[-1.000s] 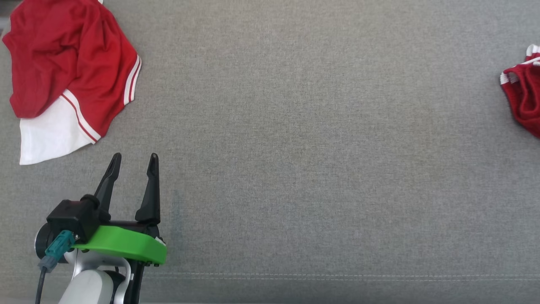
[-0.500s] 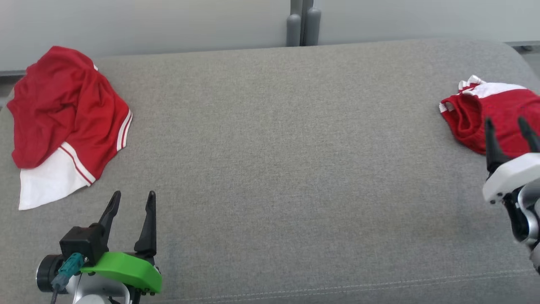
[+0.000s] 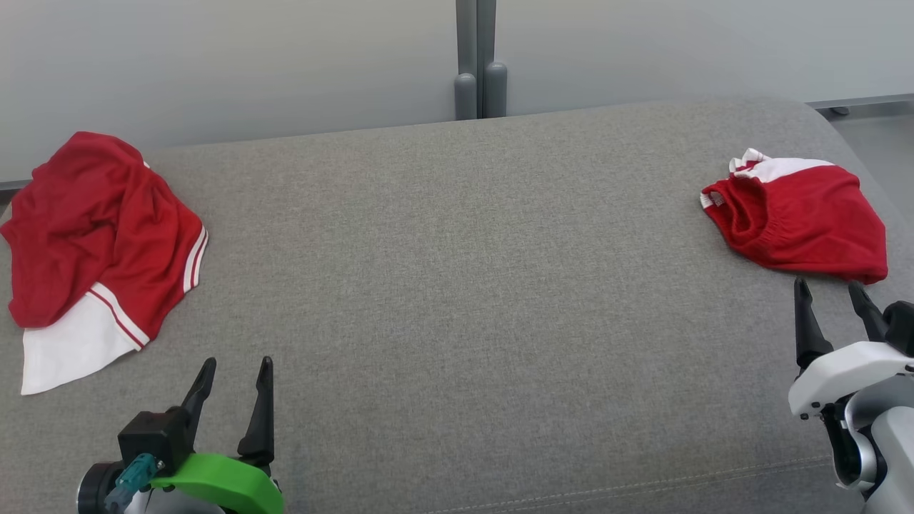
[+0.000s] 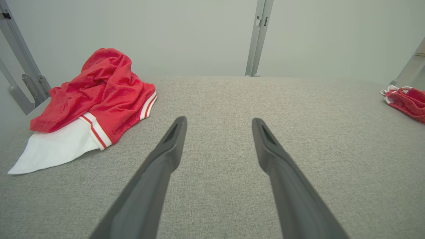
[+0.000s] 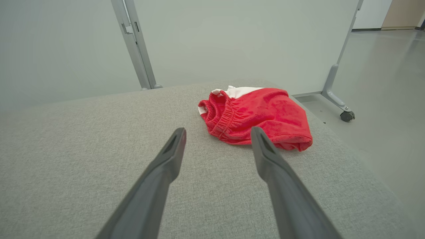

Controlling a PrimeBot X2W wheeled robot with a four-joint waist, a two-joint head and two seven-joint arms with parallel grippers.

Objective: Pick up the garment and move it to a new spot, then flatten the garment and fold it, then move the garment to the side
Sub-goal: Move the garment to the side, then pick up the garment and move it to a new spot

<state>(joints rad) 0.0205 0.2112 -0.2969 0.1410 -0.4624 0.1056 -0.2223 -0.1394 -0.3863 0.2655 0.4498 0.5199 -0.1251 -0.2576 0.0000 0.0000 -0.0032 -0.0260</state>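
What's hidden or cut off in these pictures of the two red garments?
Small red elastic-waisted garment: left wrist view, right edge cuts it off.
Crumpled red-and-white garment: head view, its own folds hide its shape.
Right hand: head view, its arm is cropped by the right edge.

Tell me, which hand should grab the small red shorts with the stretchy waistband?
Probably the right hand: it is open and sits just short of the small red shorts. The left hand, also open, is far across the grey cushion.

The left claw (image 3: 234,371) sits near the left, wide open. The right claw (image 3: 828,293) sits near the right, wide open too, holding nothing.
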